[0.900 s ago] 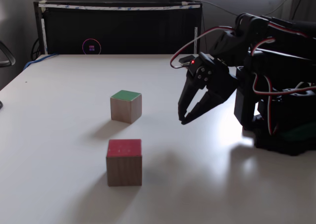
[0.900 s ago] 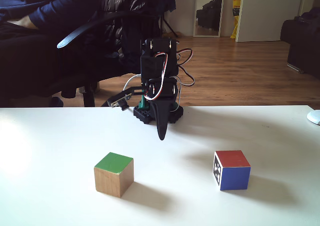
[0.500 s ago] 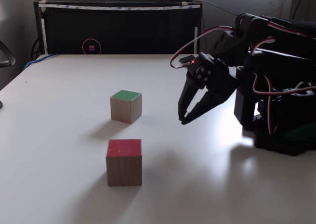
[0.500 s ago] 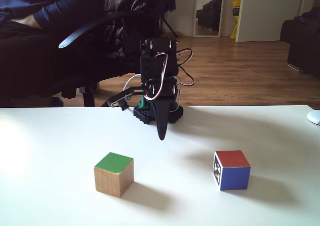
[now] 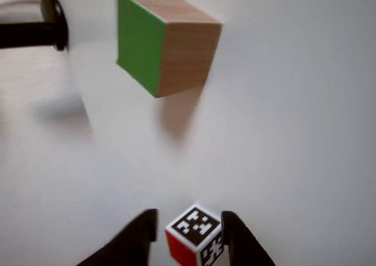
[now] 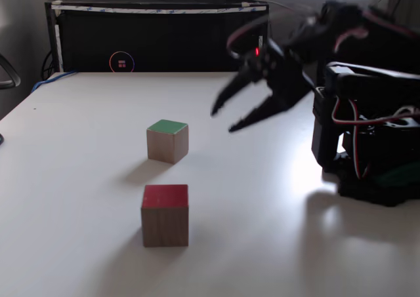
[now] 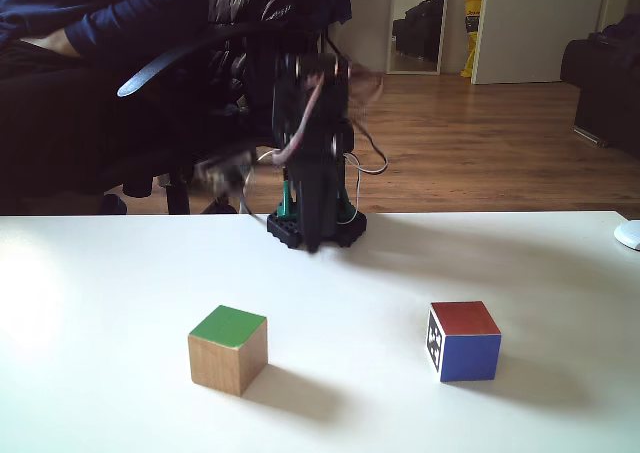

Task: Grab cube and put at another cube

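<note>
Resting on a white table (image 7: 560, 273), wood-floored room behind, two cubes apart, gripper (image 6: 221, 117) spread, empty.

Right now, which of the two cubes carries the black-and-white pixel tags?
The cube with the red top, right of the other in a fixed view, shows a tag on its side. The green-topped cube has plain wood sides.

Motion-blurred arm (image 6: 315, 41), soft daylight shadows
</note>
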Motion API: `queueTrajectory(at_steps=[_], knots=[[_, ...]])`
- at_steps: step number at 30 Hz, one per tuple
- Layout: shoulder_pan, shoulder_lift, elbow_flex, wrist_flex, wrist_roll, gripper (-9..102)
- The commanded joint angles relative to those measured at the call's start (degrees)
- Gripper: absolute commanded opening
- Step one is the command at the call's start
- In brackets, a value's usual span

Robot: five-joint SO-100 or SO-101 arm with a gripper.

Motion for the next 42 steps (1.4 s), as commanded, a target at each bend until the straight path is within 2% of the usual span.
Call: queueTrajectory(at_steps=[1, 6, 12, 27, 42], knots=[[1.58, -21.80, -15.29, -0.70, 1.67, 29], [5.98, -46.85, -34.45, 0.53, 3.16, 35], [7.82, -62.84, -48.69, 7.38, 2.02, 37], [10.81, -86.48, -61.88, 6.77, 4.31, 41], [13.10, -98.35, -68.03, 5.36, 3.16, 42]])
